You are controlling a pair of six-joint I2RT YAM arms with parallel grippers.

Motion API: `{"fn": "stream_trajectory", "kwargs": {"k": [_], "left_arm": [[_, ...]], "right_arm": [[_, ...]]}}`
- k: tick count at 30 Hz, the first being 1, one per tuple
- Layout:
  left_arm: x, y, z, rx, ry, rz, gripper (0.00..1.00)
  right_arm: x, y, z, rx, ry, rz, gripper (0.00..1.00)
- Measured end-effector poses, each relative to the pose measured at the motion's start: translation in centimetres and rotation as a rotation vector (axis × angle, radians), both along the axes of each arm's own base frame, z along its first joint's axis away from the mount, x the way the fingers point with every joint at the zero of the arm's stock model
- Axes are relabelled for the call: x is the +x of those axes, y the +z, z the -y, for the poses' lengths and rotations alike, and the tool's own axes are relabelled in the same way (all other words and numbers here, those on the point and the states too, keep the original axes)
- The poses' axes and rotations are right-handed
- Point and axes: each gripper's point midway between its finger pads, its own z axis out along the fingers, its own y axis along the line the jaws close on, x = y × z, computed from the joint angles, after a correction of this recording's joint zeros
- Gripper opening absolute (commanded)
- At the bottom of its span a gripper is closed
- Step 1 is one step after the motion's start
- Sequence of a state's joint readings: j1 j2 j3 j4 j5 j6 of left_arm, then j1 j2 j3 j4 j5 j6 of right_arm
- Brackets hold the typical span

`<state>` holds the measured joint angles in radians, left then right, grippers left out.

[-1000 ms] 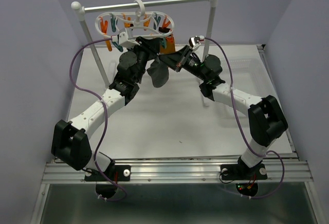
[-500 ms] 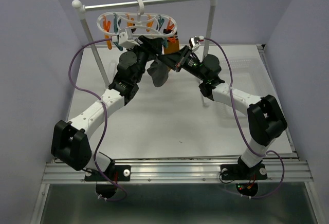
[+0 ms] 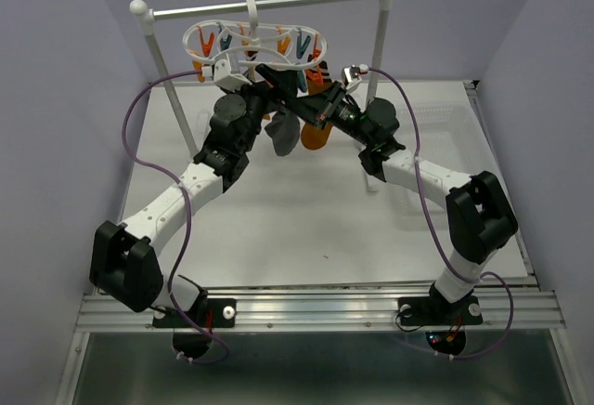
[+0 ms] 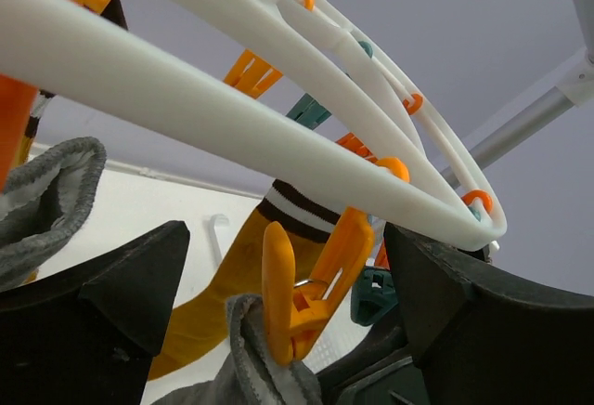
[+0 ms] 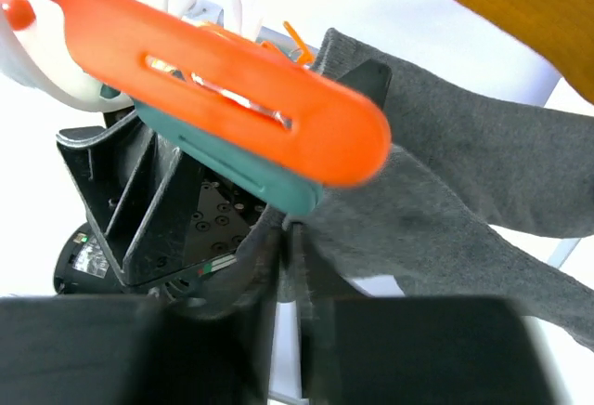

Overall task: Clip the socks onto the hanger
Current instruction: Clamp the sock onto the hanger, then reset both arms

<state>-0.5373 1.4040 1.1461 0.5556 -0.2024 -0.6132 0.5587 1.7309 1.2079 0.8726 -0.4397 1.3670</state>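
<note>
The white hanger (image 3: 255, 43) hangs by its hook from the rail, its orange and teal clips dangling. A dark grey sock (image 3: 283, 132) and a mustard sock (image 3: 316, 134) hang under it. My left gripper (image 3: 270, 77) is just below the frame. In the left wrist view the left gripper (image 4: 286, 242) is wide open around an orange clip (image 4: 311, 284), which is shut on the grey sock's cuff (image 4: 249, 359). The striped mustard sock (image 4: 232, 280) hangs behind it, and another grey sock (image 4: 42, 205) is at the left. My right gripper (image 5: 288, 317) stands slightly open, the grey sock's (image 5: 445, 191) edge in the narrow gap.
The rail stand's white posts (image 3: 379, 47) flank the hanger, and its bar (image 3: 306, 1) runs above. A clear basket (image 3: 445, 117) sits at the back right of the white table (image 3: 306, 219). Both arms meet under the hanger. An orange clip (image 5: 232, 89) and a teal clip (image 5: 232, 163) hang close over the right fingers.
My left gripper has opened off the orange clip, which now pinches the grey sock. The right jaws have parted a little. The hanger has swung to the right.
</note>
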Motion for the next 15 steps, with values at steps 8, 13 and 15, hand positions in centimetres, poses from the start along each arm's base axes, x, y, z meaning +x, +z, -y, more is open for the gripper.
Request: {"fn": "stream_trajectory", "kwargs": {"k": [8,13,15], "left_arm": [[-1.7,0.7,-1.0,0.015,0.0,-0.016,0.99],[-3.8,2.0,-1.9,0.027,-0.018,-0.018,0.99],[-4.4,2.3,-2.1,0.032,-0.026,-0.019,0.99]], "right_arm": [[0.1,-0.2,0.0,-0.017,-0.011,0.017,0.56],[-0.1,-0.9,0.2,-0.058,-0.025,0.033,0.7],[-0.4,-1.0,0.4,-0.078,-0.03,0.039,0.75]]}}
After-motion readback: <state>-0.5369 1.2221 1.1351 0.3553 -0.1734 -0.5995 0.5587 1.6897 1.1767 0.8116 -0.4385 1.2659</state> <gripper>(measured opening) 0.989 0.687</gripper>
